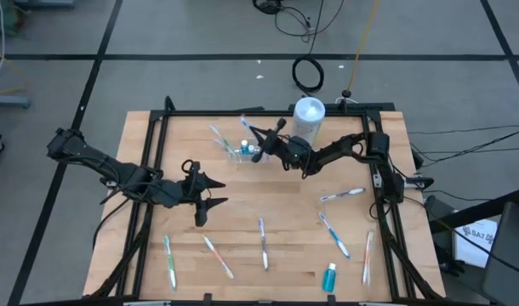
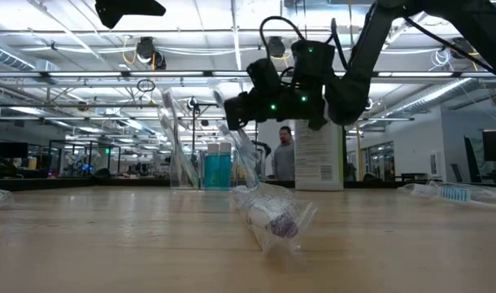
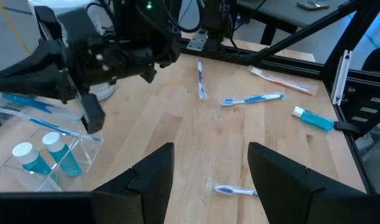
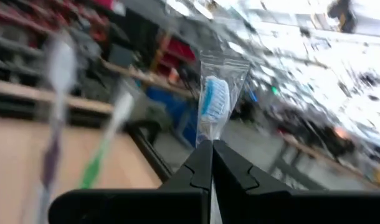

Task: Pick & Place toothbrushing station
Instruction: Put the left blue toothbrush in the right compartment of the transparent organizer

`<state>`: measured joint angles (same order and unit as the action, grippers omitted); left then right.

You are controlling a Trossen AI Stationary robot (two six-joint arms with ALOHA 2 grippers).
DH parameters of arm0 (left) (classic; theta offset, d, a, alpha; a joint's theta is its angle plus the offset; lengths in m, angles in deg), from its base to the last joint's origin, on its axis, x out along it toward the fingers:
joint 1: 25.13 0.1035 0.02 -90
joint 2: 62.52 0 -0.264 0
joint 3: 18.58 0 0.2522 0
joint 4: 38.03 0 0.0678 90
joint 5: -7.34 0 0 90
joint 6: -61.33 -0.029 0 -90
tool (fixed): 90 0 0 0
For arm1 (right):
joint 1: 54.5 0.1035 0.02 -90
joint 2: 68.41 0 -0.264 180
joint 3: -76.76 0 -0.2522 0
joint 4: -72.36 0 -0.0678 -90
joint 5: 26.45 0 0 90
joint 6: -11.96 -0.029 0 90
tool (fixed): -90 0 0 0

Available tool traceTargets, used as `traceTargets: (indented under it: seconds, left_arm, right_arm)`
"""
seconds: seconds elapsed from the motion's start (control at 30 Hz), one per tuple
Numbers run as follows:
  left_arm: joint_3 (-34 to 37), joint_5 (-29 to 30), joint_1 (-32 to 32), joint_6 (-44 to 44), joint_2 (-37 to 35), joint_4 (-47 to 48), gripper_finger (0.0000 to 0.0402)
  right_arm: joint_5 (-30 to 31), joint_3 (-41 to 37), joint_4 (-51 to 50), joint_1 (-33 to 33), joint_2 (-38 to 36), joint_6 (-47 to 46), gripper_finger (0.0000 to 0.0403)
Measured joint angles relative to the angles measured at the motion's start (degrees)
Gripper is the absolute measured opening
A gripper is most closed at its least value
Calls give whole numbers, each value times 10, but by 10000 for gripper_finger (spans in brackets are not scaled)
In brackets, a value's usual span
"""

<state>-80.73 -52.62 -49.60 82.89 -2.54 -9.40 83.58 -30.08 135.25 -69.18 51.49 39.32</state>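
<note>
The clear tumbler (image 1: 241, 153) stands on the far middle of the table. It holds two blue white-capped toothpaste tubes (image 3: 50, 155) and leaning toothbrushes (image 1: 218, 136). My right gripper (image 1: 254, 133) hovers just beyond it, shut on a clear-wrapped toothbrush with a blue head (image 4: 213, 94). My left gripper (image 1: 215, 192) waits open above the table's left middle, with nothing between its fingers (image 3: 154, 177). More toothbrushes (image 1: 262, 242) and a toothpaste tube (image 1: 329, 277) lie flat along the near half. My right gripper pinches the wrapped toothbrush just below its head (image 4: 210, 135) between the two fingertips. The fingers come roughly level from the table's right and lie across it. The head stands up above the fingertips. In the low view the wrapped handle (image 2: 248, 159) slants down below the gripper; where its lower end rests is unclear.
A tall white lidded container (image 1: 309, 115) stands right of the tumbler, close behind my right arm. Loose toothbrushes lie at the right (image 1: 341, 195), near right (image 1: 332, 234) and near left (image 1: 169, 259). A wrapped toothbrush (image 2: 272, 216) lies close to the low camera. Black frame rails (image 1: 149, 170) border the table.
</note>
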Motion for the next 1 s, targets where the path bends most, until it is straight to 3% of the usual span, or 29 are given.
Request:
traceTargets:
  seconds: [0.2, 0.8, 1.0]
  left_arm:
    - [0, -7, 0, 0, 0, 1, 212]
    - [0, -15, 0, -3, 0, 4, 212]
    - [0, -24, 0, 36, 0, 23, 212]
  right_arm:
    - [141, -13, -59, 13, 1, 4, 0]
    - [148, -72, -57, 48, 0, -24, 1]
    - [151, -73, -59, 58, -3, -22, 28]
